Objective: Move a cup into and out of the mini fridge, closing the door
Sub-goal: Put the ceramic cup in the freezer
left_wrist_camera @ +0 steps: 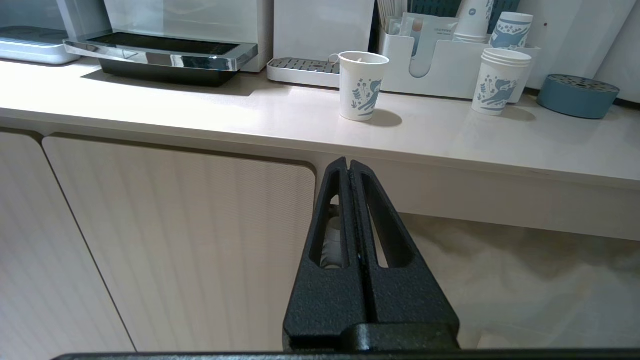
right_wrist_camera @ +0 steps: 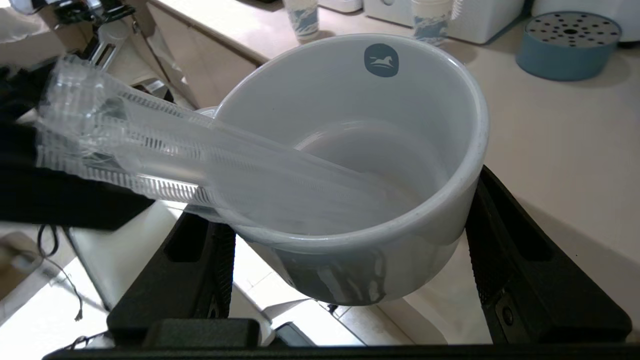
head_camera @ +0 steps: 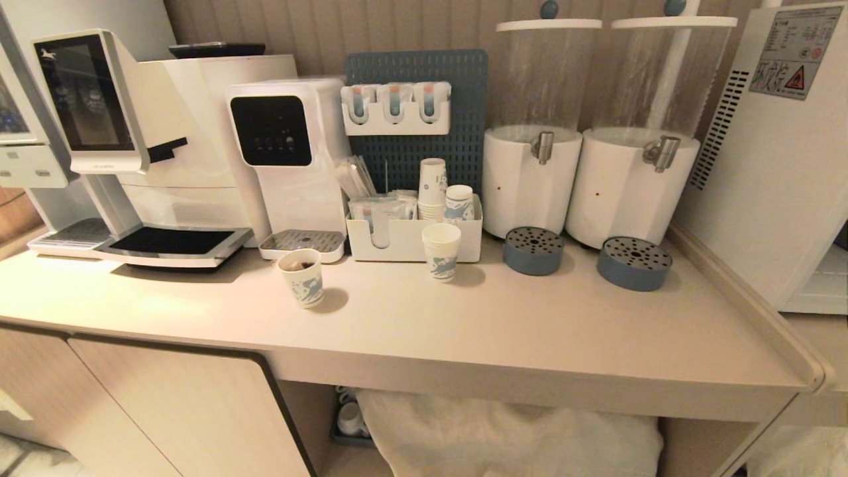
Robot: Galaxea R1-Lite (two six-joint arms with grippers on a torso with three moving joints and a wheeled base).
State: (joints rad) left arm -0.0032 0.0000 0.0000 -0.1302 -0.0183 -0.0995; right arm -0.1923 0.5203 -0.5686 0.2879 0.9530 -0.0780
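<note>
One cup (right_wrist_camera: 350,165), white, clamped between the wide-spread fingers of the right gripper (right_wrist_camera: 350,240), held off the counter's (right_wrist_camera: 550,150) front edge. Mini fridge (head_camera: 775,152) at the counter's right end. Left gripper (left_wrist_camera: 350,170) pressed together, empty, below the front edge.

Warm, fairly bright indoor light falls from above and from the left, so each paper cup (head_camera: 301,277) throws a short soft shadow to the right along the bench. A pale glare patch lies on the bench left of that cup. The head view bows straight lines near its edges. In the left wrist view the chrome drip tray (left_wrist_camera: 160,52) gleams. In the right wrist view the cup (right_wrist_camera: 360,165) is sharp, while a translucent blurred streak crosses it.
</note>
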